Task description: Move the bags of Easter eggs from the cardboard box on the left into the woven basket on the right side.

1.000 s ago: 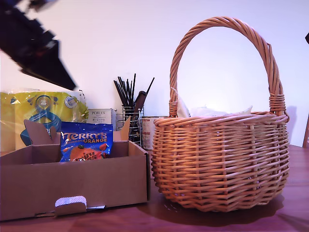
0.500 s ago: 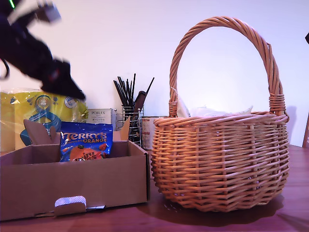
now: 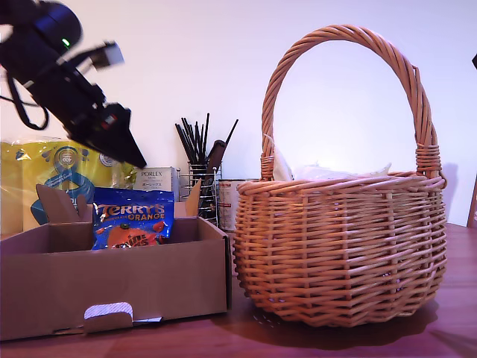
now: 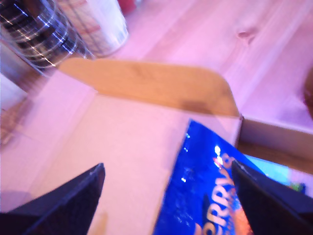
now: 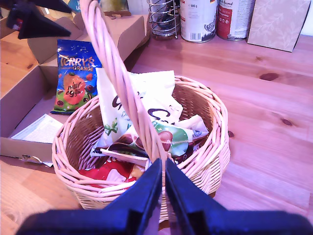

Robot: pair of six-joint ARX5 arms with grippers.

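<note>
A blue "Terry's Orange" bag leans upright in the cardboard box at the exterior view's left. My first gripper hangs open just above it, tilted down, with the bag's upper edge between its spread fingers. At the exterior view's right stands the woven basket. It holds a white packet with green print and a red-and-white packet. My second gripper is shut above the basket, beside the handle.
Behind the box are a big yellow wrapped pack, a white Porlex carton and a wire utensil holder. Tins and a patterned carton stand further back. A paper slip lies on the box floor.
My first arm has swung down and toward the exterior view's right, from the upper corner to just above the blue bag. Bag, box and basket have not moved.
</note>
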